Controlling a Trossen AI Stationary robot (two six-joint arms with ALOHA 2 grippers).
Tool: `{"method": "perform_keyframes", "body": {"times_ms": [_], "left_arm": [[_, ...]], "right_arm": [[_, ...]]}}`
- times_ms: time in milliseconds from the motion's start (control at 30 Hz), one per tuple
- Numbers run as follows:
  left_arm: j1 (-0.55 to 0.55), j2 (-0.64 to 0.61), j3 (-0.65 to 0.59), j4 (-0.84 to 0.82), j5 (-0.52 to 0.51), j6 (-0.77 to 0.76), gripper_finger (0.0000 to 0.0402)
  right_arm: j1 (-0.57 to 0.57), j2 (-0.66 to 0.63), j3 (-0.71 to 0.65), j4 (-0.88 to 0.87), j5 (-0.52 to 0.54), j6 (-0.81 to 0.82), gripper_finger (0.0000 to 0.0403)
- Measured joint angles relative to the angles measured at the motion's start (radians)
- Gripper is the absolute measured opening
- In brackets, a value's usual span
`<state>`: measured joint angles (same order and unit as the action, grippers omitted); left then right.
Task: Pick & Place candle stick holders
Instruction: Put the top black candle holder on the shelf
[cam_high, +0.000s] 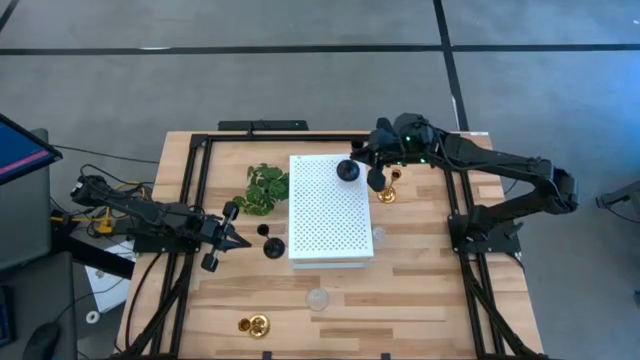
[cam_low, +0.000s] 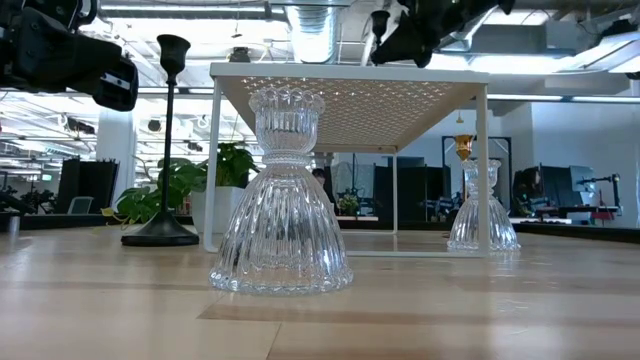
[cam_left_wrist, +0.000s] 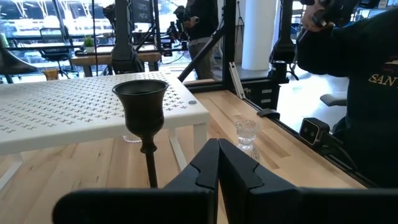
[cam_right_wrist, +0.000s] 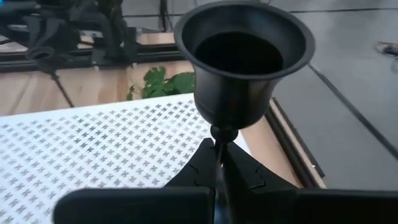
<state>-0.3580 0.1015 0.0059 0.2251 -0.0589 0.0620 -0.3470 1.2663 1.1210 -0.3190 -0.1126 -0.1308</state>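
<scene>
Where your things sit on the table

The white perforated board (cam_high: 330, 210) stands in the middle of your wooden table (cam_high: 420, 300), with a black thin-stemmed holder (cam_high: 347, 170) up at its far right corner. The green leafy sprig (cam_high: 265, 187) and another black holder (cam_high: 273, 246) are to its left. One shiny gold holder (cam_high: 387, 190) is to its right, one clear glass holder (cam_high: 318, 298) in front, and a second gold holder (cam_high: 256, 325) near the front edge.

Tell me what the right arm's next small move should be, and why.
Probably lower the black holder straight down until its base rests on the white board. The right end effector is shut on its thin stem, holding it over the board's far corner, so setting it down looks like the natural next step.
</scene>
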Motion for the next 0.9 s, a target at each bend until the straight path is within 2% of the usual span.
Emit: {"method": "perform_keyframes", "body": {"times_ms": [100, 633, 900], "left_arm": [[0.0, 0.01, 0.0, 0.0, 0.0, 0.0, 0.0006], [0.0, 0.13, 0.0, 0.027, 0.0, 0.0, 0.0006], [0.0, 0.13, 0.0, 0.038, 0.0, 0.0, 0.0006]], "right_arm": [[-0.008, -0.001, 0.0, 0.009, -0.047, 0.001, 0.0], [-0.009, 0.002, 0.0, 0.016, -0.086, 0.0, 0.0], [-0.034, 0.111, 0.0, 0.072, -0.074, 0.0, 0.0]]}}
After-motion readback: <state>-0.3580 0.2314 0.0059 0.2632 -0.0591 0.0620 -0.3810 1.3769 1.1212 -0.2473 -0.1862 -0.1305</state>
